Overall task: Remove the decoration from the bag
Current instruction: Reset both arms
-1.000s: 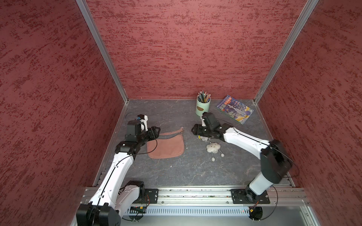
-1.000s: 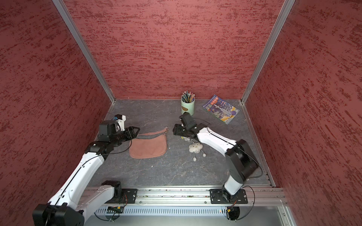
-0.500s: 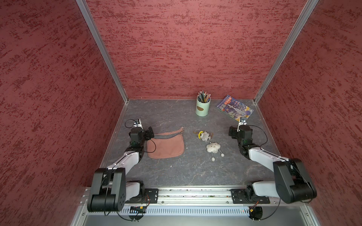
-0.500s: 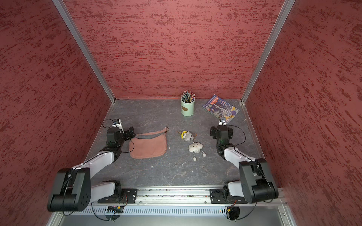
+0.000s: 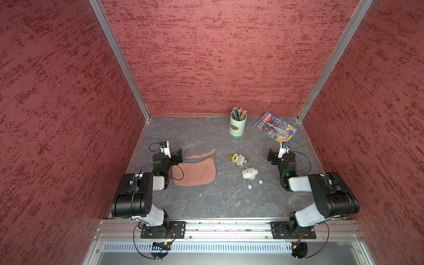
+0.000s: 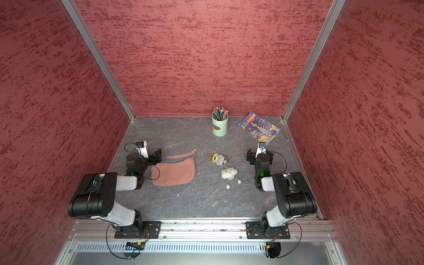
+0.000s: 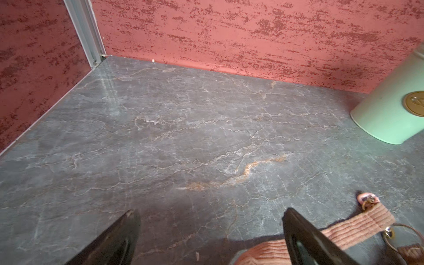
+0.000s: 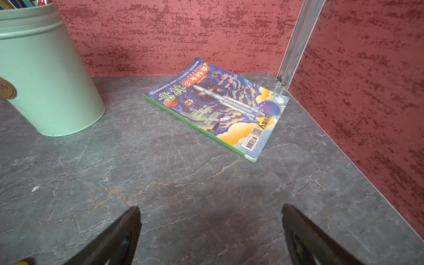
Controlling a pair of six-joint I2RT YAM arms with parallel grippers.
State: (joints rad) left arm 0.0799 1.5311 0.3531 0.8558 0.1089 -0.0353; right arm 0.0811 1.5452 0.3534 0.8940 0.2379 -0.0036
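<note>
On the grey marbled tabletop [image 5: 206,206], the dusty-pink suede crescent bag [image 5: 195,172] lies flat just beside the left gripper [image 7: 210,213], with the white plush cloud decoration [image 5: 249,173] lying apart from it. That gripper and the right gripper [image 8: 211,208] both gape wide, empty.

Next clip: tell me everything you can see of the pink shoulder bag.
The dusty-pink suede-like crescent shoulder bag lies flat on the grey marbled tabletop, its rounded bottom toward the robot. A short matching ribbed strap arches along its top edge and ends at the right in a metal ring; no charm shows on it. The open left tool sits at the bag's left end, though contact cannot be told. A thin black cable from that arm loops over that corner.
</note>
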